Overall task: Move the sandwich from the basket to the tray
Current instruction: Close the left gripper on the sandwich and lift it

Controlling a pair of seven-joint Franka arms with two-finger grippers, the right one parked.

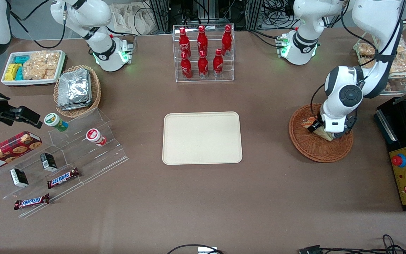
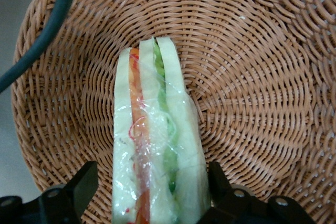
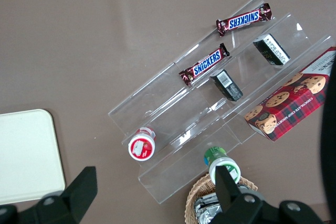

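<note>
Grasp approach: gripper in basket.
Fingers spread, straddling sandwich for side pinch; not yet clamped.

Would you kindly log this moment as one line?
stage: grasping | claw: open, straddling sandwich | sandwich: in basket | tray: bare

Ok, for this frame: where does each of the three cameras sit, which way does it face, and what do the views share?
Front view: high, facing both arms across the table; shows the tray, the basket and the working arm.
Left wrist view: on the working arm, looking down into the basket; the pincer straddles the sandwich, fingers open.
Right wrist view: on the parked arm, looking down at the snack shelf; its own fingers show.
Shared: front and left wrist both show basket and sandwich.
</note>
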